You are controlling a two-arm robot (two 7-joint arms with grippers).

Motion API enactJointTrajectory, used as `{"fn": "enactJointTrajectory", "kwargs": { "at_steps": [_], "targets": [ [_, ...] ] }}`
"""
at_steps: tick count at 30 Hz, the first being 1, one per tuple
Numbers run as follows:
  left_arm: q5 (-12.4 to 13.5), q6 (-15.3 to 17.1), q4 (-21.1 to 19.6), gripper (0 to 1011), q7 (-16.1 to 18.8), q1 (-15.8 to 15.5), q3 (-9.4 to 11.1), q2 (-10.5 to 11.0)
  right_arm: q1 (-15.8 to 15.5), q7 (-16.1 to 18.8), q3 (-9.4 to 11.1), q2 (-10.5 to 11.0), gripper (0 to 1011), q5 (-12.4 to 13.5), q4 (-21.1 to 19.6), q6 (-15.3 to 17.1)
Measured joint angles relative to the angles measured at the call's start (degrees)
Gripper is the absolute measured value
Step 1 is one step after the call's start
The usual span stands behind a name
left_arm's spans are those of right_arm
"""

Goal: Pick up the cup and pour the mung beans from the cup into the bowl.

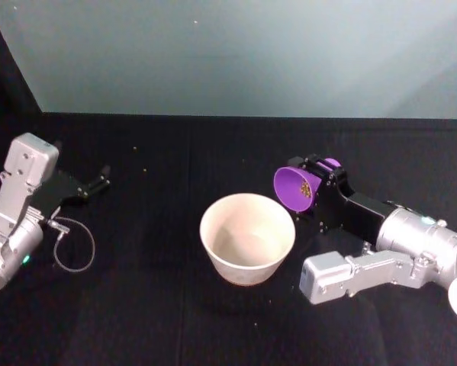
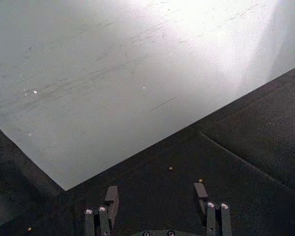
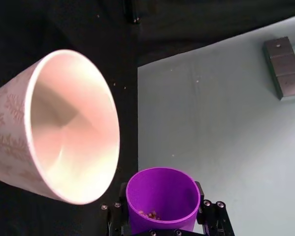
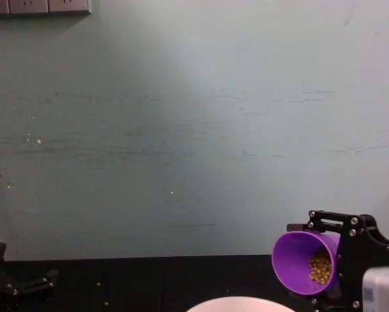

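Beans are the hardest thing to make out: the mung beans (image 1: 306, 189) sit as a small clump deep inside the cup (image 1: 293, 187), too tiny and too packed to count, and partly hidden by its wall. I count one cup, tipped on its side right of centre in the head view. Its mouth faces the one bowl (image 1: 247, 271) at lower left, near its rim but not touching. My right jaws are clamped on the cup's sides. In the chest view the bottom edge cuts the bowl off below its rim. My left jaws hang spread apart, gripping nothing, at the left of the head view. A few loose specks (image 1: 144, 169) dot the black worktop (image 1: 152, 313); I cannot tell whether they are beans.
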Motion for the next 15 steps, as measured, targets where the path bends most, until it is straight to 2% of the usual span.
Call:
{"fn": "enactJointTrajectory", "kwargs": {
  "at_steps": [1, 9, 11, 15],
  "targets": [
    [0.0, 0.0, 0.0, 1000, 0.0, 0.0, 0.0, 0.0, 0.0, -0.6, -0.2, 0.1, 749, -1.2, 0.0, 0.0],
    [0.0, 0.0, 0.0, 1000, 0.0, 0.0, 0.0, 0.0, 0.3, -3.2, -1.2, 0.3, 749, -5.5, 0.4, 0.2],
    [0.0, 0.0, 0.0, 1000, 0.0, 0.0, 0.0, 0.0, 0.5, -4.3, -1.9, 0.5, 749, -7.5, 0.5, 0.3],
    [0.0, 0.0, 0.0, 1000, 0.0, 0.0, 0.0, 0.0, 0.8, -5.2, -2.4, 0.7, 749, -8.9, 0.5, 0.4]
  ]
}}
